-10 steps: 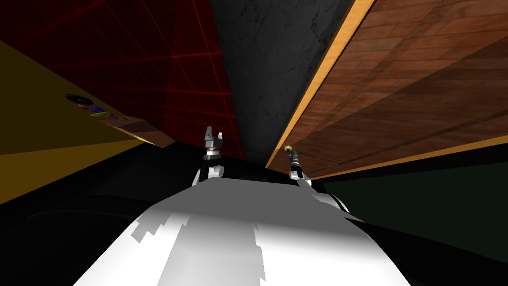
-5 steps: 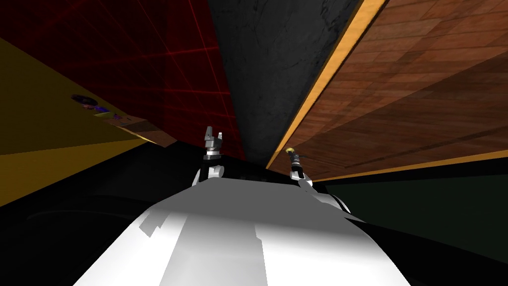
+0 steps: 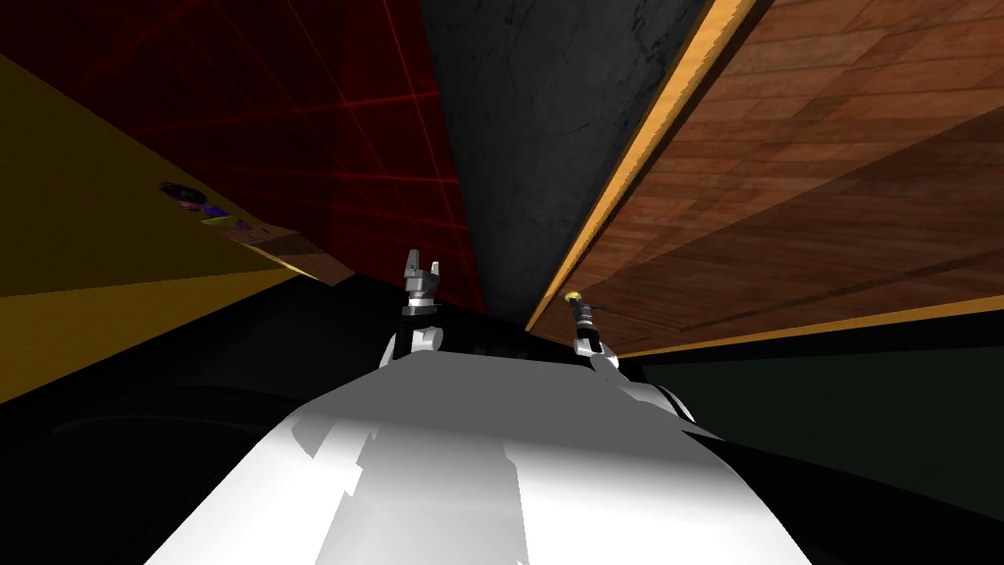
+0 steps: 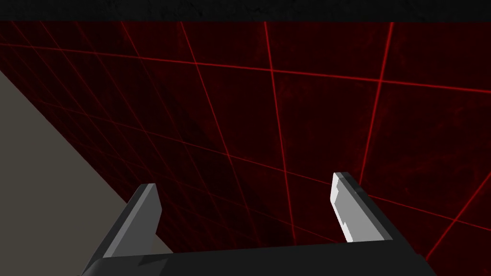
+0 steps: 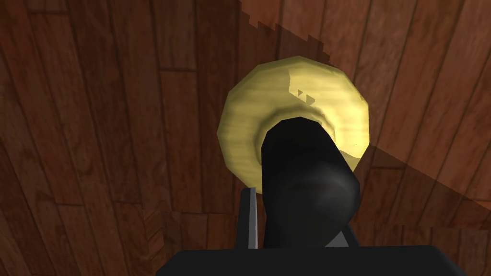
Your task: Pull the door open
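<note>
Head view, read from 9 o'clock round to 4 o'clock.

9 to 10 o'clock: yellow wall (image 3: 88, 226). Against it is a row of small dark and purple shapes (image 3: 201, 208), too small to name.

11 o'clock: dark red wall (image 3: 373, 128) ruled with a thin bright red grid. The left arm is raised in front of it, just above the chest tip at about 12 o'clock. Left jaws are released. In the left wrist view the two grey fingers (image 4: 352, 211) stand wide apart with nothing between them, pointed at the red grid (image 4: 268, 120). A plain grey surface (image 4: 33, 143) cuts in beside one finger.

12 o'clock: a dark grey mottled wall (image 3: 549, 118) sits between the red wall and the door.

1 to 3 o'clock: wooden door (image 3: 804, 177) of brown planks, with orange trim (image 3: 616, 186) along the edge nearest the grey wall. The right arm reaches to the door's near corner at about 1 o'clock, where a brass-yellow rosette (image 3: 571, 294) shows at its tip.

Right wrist view: right jaws are clenched on the black handle (image 5: 307, 172). One thin grey finger (image 5: 250, 215) presses flat against its side, and the other is mostly hidden behind it. The handle stands out from the rosette (image 5: 287, 96), which lies flush on the door planks (image 5: 96, 120). A shadow edge crosses the wood beside it.

4 o'clock: a flat dark green surface (image 3: 843, 422) lies below the door's lower trim.
</note>
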Robot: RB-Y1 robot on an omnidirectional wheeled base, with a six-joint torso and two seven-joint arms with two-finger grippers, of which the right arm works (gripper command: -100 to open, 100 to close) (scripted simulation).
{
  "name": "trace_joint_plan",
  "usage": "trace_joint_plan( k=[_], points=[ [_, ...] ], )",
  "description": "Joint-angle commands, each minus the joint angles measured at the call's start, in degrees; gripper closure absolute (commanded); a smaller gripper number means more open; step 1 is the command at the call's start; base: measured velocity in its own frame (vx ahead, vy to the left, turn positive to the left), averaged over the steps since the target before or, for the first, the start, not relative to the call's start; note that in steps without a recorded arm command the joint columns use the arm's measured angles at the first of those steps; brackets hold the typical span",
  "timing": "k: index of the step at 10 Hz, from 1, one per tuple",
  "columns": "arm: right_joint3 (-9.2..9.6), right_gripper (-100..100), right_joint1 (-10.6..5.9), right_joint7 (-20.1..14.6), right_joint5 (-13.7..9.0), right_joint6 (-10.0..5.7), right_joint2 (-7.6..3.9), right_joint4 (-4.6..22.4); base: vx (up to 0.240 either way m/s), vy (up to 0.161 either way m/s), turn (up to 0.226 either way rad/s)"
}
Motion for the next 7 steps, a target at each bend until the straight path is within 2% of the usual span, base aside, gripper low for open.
trace_joint_plan(
  k=[1,7],
  points=[
    [0.88,100,0.47,-0.8,0.5,-0.56,-0.3,0.1,-0.182,-0.032,0.069],
    [4.33,100,1.9,-4.5,2.2,-2.51,-2.22,-0.9,-0.197,-0.061,0.088]
  ],
)
